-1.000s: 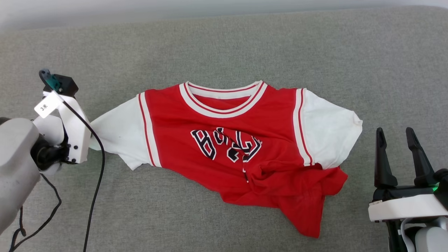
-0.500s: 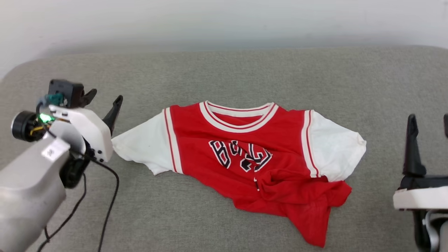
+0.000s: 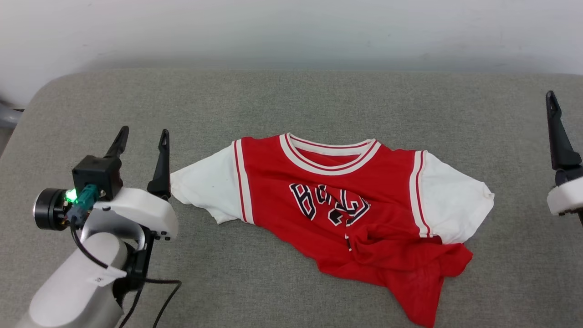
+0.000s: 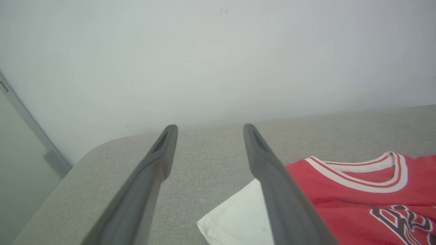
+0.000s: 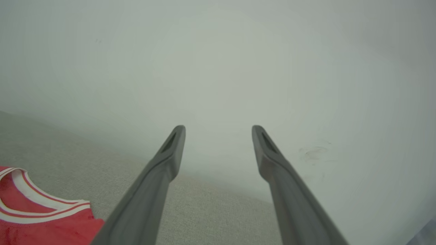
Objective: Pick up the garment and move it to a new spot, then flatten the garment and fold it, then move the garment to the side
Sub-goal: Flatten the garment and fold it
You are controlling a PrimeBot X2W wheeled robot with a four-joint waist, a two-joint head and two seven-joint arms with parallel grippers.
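Red cloth on grey: the garment (image 3: 337, 214) lies face up about the middle of the cushion (image 3: 291, 100), collar (image 3: 330, 152) toward the far edge. Its long axis, sleeve to sleeve, runs parallel to that edge. The upper half is fairly flat. The hem (image 3: 410, 269) is bunched and twisted, trailing toward the near right corner, so flattening looks unfinished.

The left gripper (image 3: 144, 132) stands near the left edge with its fingers spread and nothing between them. Its inner finger is just beside the tip of the left sleeve (image 3: 202, 191); whether it touches cannot be told. The garment lies to that gripper's right, and in the left wrist view the sleeve passes behind the inner finger.

The right gripper (image 5: 218, 129) hangs by the right edge, also spread and empty, well apart from the right sleeve (image 3: 455, 200) and aimed at the pale wall (image 3: 291, 32). The left arm is plainly the nearer — though the crumpled hem sits on the right arm's side.

Nothing lies between either gripper and the cloth. A black cable (image 3: 155, 296) trails from the left wrist over the near left corner, clear of the garment.
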